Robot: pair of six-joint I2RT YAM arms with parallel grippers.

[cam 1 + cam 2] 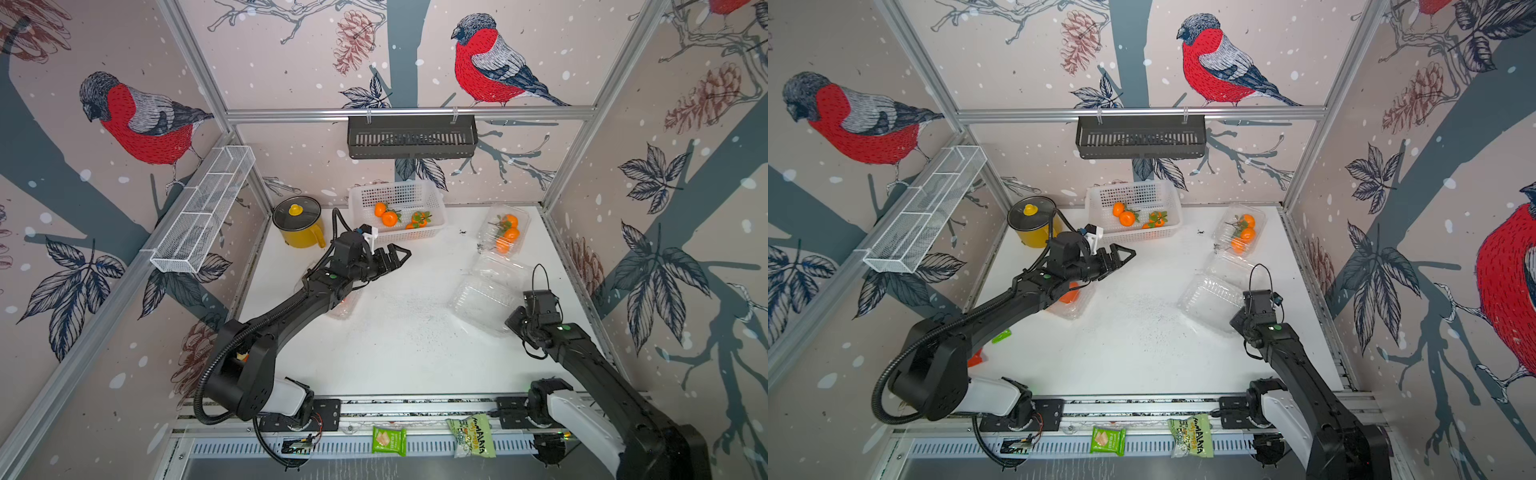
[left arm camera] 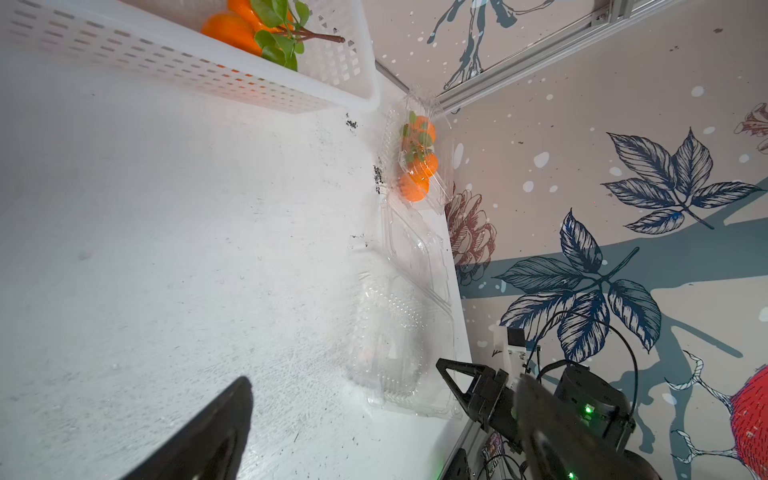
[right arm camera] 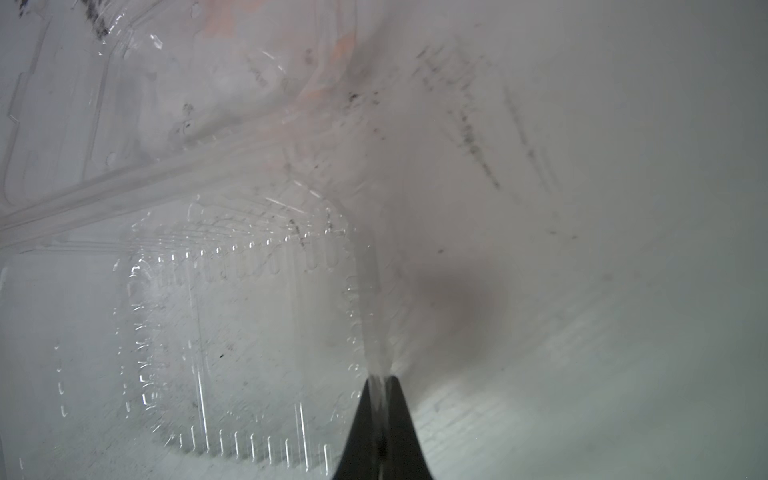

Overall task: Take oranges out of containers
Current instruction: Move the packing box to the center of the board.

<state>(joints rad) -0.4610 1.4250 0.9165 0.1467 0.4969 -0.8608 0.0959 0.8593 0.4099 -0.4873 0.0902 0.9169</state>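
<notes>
Oranges (image 1: 389, 218) lay in the basket (image 1: 395, 193) and the far box (image 1: 524, 220) — left gripper (image 1: 402, 257) gaped wide just before the basket; right gripper (image 3: 380, 380) pinched the empty box (image 1: 482, 301) by its rim.

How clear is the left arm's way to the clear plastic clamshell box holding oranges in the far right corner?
Probably yes: the left gripper is open, and only bare white table lies between it and that clamshell box. The stretch looks long, so reach is uncertain.
</notes>
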